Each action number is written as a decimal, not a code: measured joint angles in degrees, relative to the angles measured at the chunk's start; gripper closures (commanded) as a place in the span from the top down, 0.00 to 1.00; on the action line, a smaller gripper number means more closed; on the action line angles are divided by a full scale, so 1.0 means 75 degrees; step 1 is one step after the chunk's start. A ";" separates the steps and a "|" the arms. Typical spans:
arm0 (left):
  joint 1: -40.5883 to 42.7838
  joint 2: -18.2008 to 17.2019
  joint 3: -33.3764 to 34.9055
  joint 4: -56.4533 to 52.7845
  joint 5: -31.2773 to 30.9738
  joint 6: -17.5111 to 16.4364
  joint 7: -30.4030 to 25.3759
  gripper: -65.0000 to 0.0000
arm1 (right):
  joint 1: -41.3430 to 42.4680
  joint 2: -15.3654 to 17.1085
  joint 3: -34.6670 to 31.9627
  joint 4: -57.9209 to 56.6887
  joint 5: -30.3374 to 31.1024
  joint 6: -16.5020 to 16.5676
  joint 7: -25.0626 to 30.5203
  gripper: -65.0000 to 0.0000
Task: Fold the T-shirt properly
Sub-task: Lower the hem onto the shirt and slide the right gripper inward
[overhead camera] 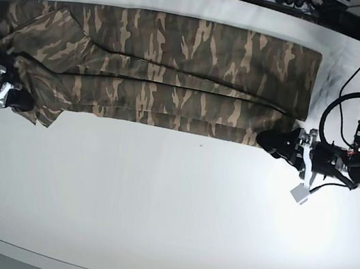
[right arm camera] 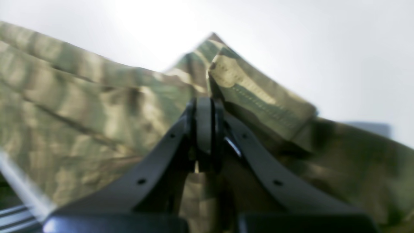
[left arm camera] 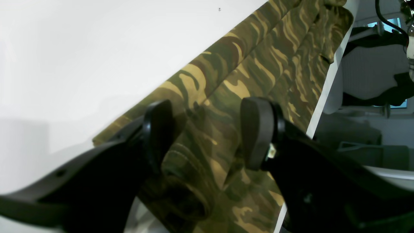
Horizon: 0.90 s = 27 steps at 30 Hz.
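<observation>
Lying lengthwise across the table (overhead camera: 169, 202), the T-shirt (overhead camera: 176, 72) is pinched by the right gripper (right arm camera: 204, 129); left gripper (left arm camera: 207, 132) gapes.

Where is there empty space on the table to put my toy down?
The big bare patch is the white table in front of the T-shirt, between the right gripper and left gripper. A thin strip runs behind the shirt. The shirt's two ends are crowded by the grippers.

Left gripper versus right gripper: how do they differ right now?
The left gripper is open, jaws either side of a rolled shirt hem; the right gripper is shut, pinching cloth. In the base view, left works the shirt's right end, right its left end. Both are black and at the near edge.
</observation>
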 measured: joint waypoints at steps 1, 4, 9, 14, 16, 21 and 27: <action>0.0000 -0.0003 0.0000 0.0000 0.0000 0.0000 0.0000 0.55 | 0.0015 -0.0006 0.0000 0.0020 0.0545 0.0003 -0.0379 0.00; 0.0000 -0.0020 0.0000 0.0000 -0.0003 -0.0003 0.0003 0.55 | 0.0020 -0.0003 0.0000 0.0306 0.1099 0.0009 -0.1676 0.00; -0.0003 -0.0012 0.0000 0.0000 -0.0003 -0.0003 0.0003 0.55 | -0.0108 0.0020 0.0000 0.0994 0.1046 0.0035 -0.1658 0.00; 0.0000 -0.0026 -0.0009 0.0000 0.0000 -0.0003 0.0017 0.55 | -0.0606 0.0111 0.0000 0.2087 0.1043 0.0035 -0.1641 0.00; -0.0003 -0.0020 -0.0009 0.0006 -0.0003 -0.0006 0.0026 0.55 | -0.0857 0.0236 0.0000 0.2643 0.1026 0.0032 -0.1667 0.00; 0.0000 -0.0023 -0.0009 0.0003 0.0000 -0.0006 0.0026 0.55 | -0.1507 0.0411 0.0108 0.4144 0.1084 0.0032 -0.1661 0.00; 0.0000 -0.0023 -0.0009 0.0000 0.0000 -0.0006 0.0023 0.55 | -0.2229 0.0487 0.0184 0.5289 0.1128 0.0038 -0.1661 0.00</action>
